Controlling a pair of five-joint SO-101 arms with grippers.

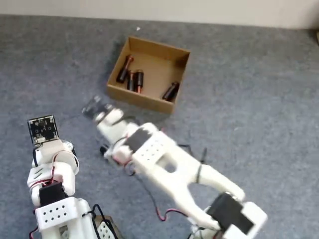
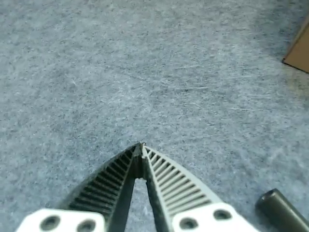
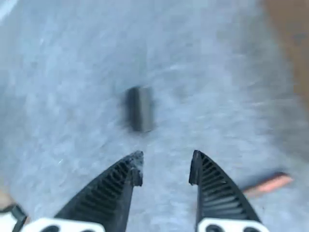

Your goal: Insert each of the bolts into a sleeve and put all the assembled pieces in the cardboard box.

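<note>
The cardboard box [image 1: 149,102] sits at the table's far middle and holds several assembled dark-and-copper pieces [image 1: 134,79]. My right gripper [image 3: 166,159] is open and hangs over the grey mat with nothing between its fingers. A dark sleeve [image 3: 140,108] lies a short way beyond its tips, and a copper bolt [image 3: 268,184] lies off to one side. In the high view the right gripper [image 1: 93,107] is just in front of the box's near-left corner. My left gripper [image 2: 141,146] is shut on nothing above bare mat, with a dark sleeve [image 2: 282,212] beside it.
Grey felt mat [image 1: 259,99] covers the table, with open room right of the box. The right arm [image 1: 169,164] stretches diagonally from the near right. The left arm [image 1: 50,174] stands at the near left. The box's corner [image 2: 299,48] shows in the left wrist view.
</note>
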